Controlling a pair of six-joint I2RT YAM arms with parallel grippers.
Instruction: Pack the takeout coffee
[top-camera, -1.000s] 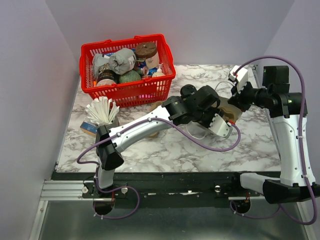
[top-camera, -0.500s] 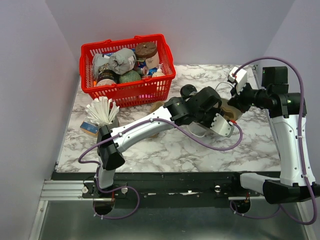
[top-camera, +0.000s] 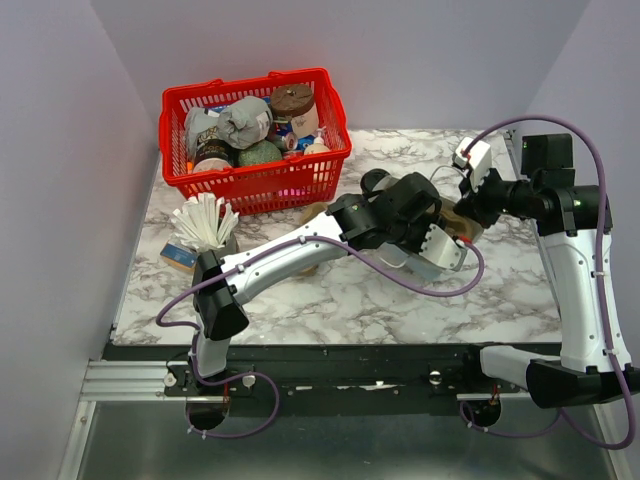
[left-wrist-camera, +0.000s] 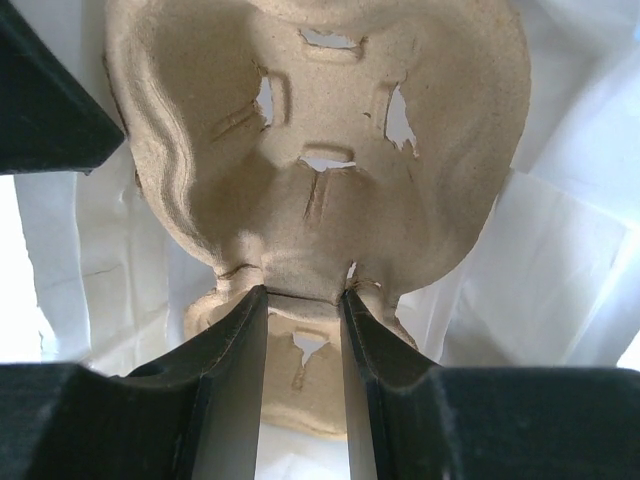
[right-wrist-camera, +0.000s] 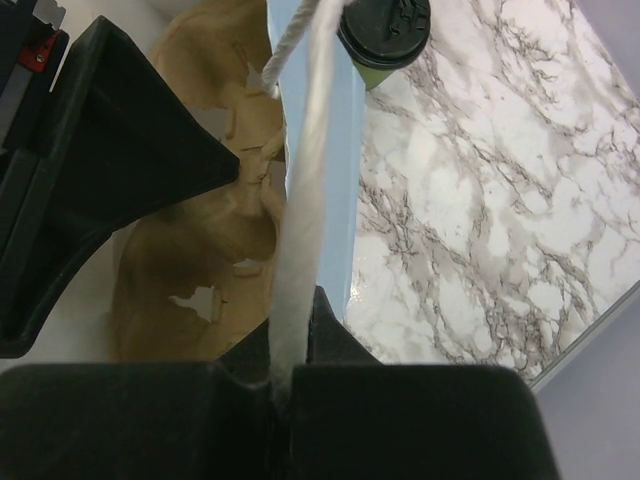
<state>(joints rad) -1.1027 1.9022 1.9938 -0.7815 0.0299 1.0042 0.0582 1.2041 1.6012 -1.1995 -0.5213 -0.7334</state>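
Note:
The takeout coffee (right-wrist-camera: 385, 35), a green cup with a black lid, stands on the marble beyond the bag in the right wrist view. My left gripper (left-wrist-camera: 305, 300) is shut on the middle ridge of the brown cardboard cup carrier (left-wrist-camera: 320, 130), which sits inside the white bag (left-wrist-camera: 560, 280). My right gripper (right-wrist-camera: 300, 320) is shut on the bag's white cord handle and holds it up. From above, both grippers meet at the bag right of centre: the left gripper (top-camera: 448, 240) and the right gripper (top-camera: 470, 213). The carrier (top-camera: 458, 222) is mostly hidden there.
A red basket (top-camera: 250, 185) full of groceries stands at the back left. A cup of white stirrers (top-camera: 205, 225) stands at the left edge, close to my left arm's base. The table's right edge (right-wrist-camera: 590, 340) runs close beside the bag.
My left wrist rocked slightly right and back with the carrier in its grip. The right arm has barely moved.

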